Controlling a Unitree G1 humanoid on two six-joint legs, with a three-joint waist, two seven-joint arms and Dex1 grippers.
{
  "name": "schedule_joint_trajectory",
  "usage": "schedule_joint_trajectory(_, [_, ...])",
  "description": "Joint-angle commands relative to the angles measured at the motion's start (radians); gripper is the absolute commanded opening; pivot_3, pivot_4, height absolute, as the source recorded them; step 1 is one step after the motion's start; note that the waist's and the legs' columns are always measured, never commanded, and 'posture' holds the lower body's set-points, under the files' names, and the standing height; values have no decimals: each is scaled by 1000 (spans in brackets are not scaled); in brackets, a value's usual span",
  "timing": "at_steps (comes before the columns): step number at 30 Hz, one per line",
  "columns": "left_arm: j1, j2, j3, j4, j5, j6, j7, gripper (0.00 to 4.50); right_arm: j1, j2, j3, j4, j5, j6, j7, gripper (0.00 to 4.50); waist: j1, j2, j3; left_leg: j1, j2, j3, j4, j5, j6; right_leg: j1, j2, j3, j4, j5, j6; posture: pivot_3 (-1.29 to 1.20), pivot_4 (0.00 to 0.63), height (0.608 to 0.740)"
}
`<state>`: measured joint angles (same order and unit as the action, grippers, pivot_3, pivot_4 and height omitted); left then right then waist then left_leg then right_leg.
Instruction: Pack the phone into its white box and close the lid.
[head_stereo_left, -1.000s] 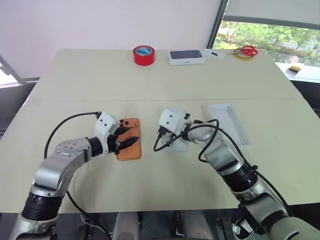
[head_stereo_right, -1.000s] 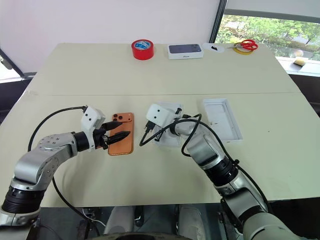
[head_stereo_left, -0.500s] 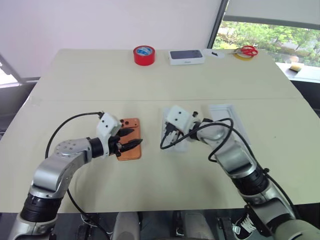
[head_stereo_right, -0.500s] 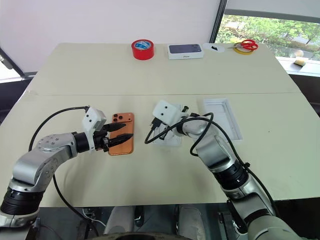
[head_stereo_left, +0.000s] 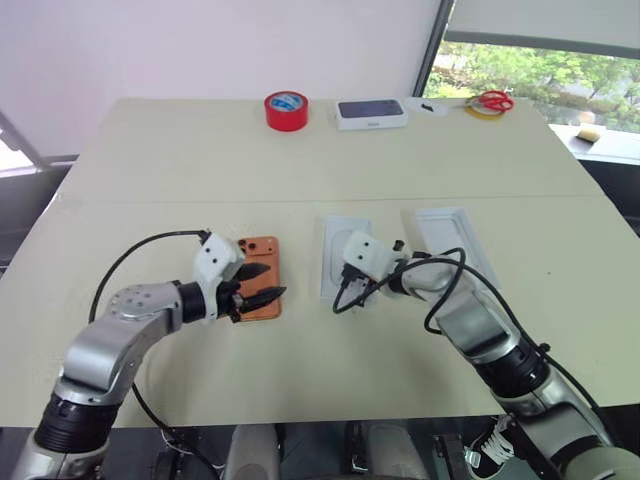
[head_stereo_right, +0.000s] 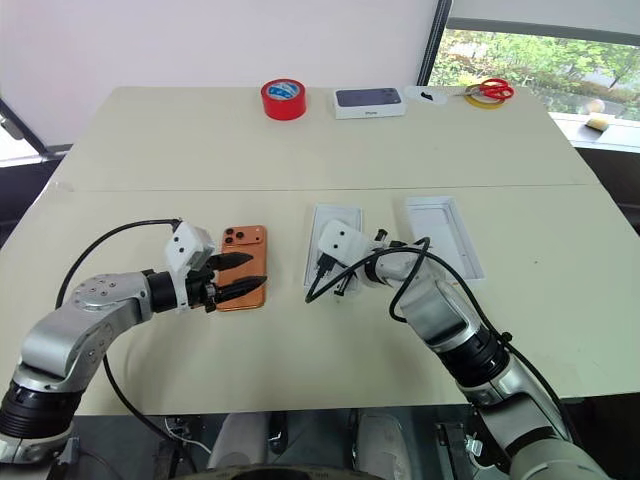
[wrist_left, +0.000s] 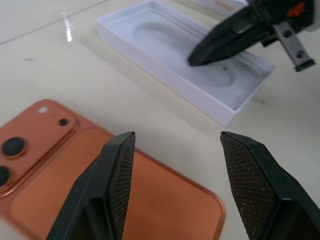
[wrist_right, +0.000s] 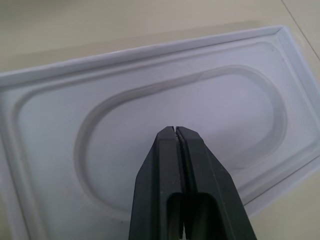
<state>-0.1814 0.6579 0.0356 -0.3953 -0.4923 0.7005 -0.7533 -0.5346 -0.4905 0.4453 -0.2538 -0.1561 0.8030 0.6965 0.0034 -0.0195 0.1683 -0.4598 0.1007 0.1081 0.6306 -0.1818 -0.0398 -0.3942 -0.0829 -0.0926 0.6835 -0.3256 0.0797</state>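
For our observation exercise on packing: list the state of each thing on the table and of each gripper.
phone: flat, back up, unpacked.
white insert: recess up, empty.
lid: off, open side up.
dark-topped box: closed.
left gripper: open above the phone.
right gripper: shut over the insert.

Both arms are built of rounded silver-grey metal segments joined by black rings, and each ends in a white boxy wrist block with small dark holes. A loose black cable loops from each forearm up to its wrist block. The left gripper (wrist_left: 172, 187) has two black wedge-shaped fingers with finely cross-hatched inner pads (wrist_left: 122, 187), and the right gripper (wrist_right: 176, 131) has the same matte black tapered fingers.
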Motion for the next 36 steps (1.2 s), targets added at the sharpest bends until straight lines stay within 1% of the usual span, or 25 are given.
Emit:
schedule_joint_trajectory(1, [-27, -5, 112, 10, -56, 69, 61, 2856, -20, 19, -30, -64, 25, -38, 2, 56, 0, 0, 0, 0, 0, 0, 0, 0, 0, 0, 0, 0, 0, 0, 0, 0, 150, 730])
schedule_joint_trajectory(3, [-52, -23, 206, 47, -127, 176, 123, 2856, -44, 47, -51, -73, 46, -31, -3, 56, -1, 0, 0, 0, 0, 0, 0, 0, 0, 0, 0, 0, 0, 0, 0, 0, 150, 730])
schedule_joint_trajectory(5, [-64, -29, 286, 74, -183, 292, 181, 3385, -67, 74, -53, -68, 58, -26, -5, 0, -7, 0, 0, 0, 0, -1, 0, 0, 0, 0, 0, 0, 0, 0, 0, 0, 150, 730])
schedule_joint_trajectory(6, [-57, -30, 314, 66, -207, 328, 197, 3731, -77, 84, -45, -59, 58, -29, -6, 0, -12, 0, 0, 0, 0, -1, 0, 0, 0, 0, 0, 0, 0, 0, 0, 0, 150, 730])
schedule_joint_trajectory(7, [-52, -34, 334, 55, -227, 358, 213, 4189, -85, 93, -35, -47, 57, -36, -7, 0, -15, 0, 0, 0, 0, -1, 0, 0, 0, 0, 0, 0, 0, 0, 0, 0, 150, 730])
schedule_joint_trajectory(8, [-51, -37, 346, 45, -240, 378, 224, 4470, -91, 98, -28, -37, 55, -42, -7, 0, -16, 0, 0, 0, 0, -1, 0, 0, 0, 0, 0, 0, 0, 0, 0, 0, 150, 730])
schedule_joint_trajectory(12, [-64, -73, 379, 50, -289, 543, 324, 4470, -131, 135, 39, 31, 32, -79, -6, 0, -15, 0, 0, 0, 0, -1, 0, 0, 0, 1, 0, 0, 0, 0, 0, 0, 150, 730])
schedule_joint_trajectory(16, [-103, -141, 413, 71, -317, 674, 418, 4470, -184, 174, 111, 114, 5, -96, 7, 0, -16, 0, 0, 0, 0, -1, 0, 0, 0, 1, 0, 0, 1, 0, 0, 0, 150, 730])
schedule_joint_trajectory(19, [-121, -165, 392, 67, -316, 743, 448, 4470, -217, 205, 153, 181, -18, -102, 10, 0, -17, 0, 0, 0, 0, -1, 0, 0, 0, 1, 0, 0, 1, 0, 0, 0, 150, 730])
schedule_joint_trajectory(21, [-125, -182, 373, 62, -313, 771, 463, 4470, -239, 221, 188, 227, -47, -107, 9, 0, -16, 0, 0, 0, 0, -1, 0, 0, 0, 1, 0, 0, 1, 0, 0, 0, 150, 730])
schedule_joint_trajectory(25, [-153, -265, 374, 59, -330, 827, 492, 4470, -257, 241, 230, 284, -81, -118, 16, 0, -12, 0, -1, 1, 0, -1, 1, 0, 0, 2, 0, 0, 1, 0, 0, 0, 150, 730])
schedule_joint_trajectory(29, [-182, -362, 386, 41, -339, 896, 511, 4470, -256, 248, 242, 291, -102, -136, 31, 0, -11, 0, -2, 1, -1, -1, 1, 0, 0, 3, -1, 0, 0, 0, 0, 0, 150, 730])
schedule_joint_trajectory(33, [-180, -410, 362, 29, -341, 914, 529, 4470, -244, 244, 236, 274, -114, -140, 41, 0, -12, 0, -2, 2, -1, -1, 1, 0, -1, 4, -1, 0, 0, 0, 0, 0, 150, 730])
schedule_joint_trajectory(36, [-189, -444, 370, 41, -361, 914, 543, 4470, -229, 239, 231, 263, -121, -141, 45, 0, -9, 0, -3, 3, -1, -1, 1, 0, -1, 5, -1, 0, 0, 0, 0, 0, 150, 730])
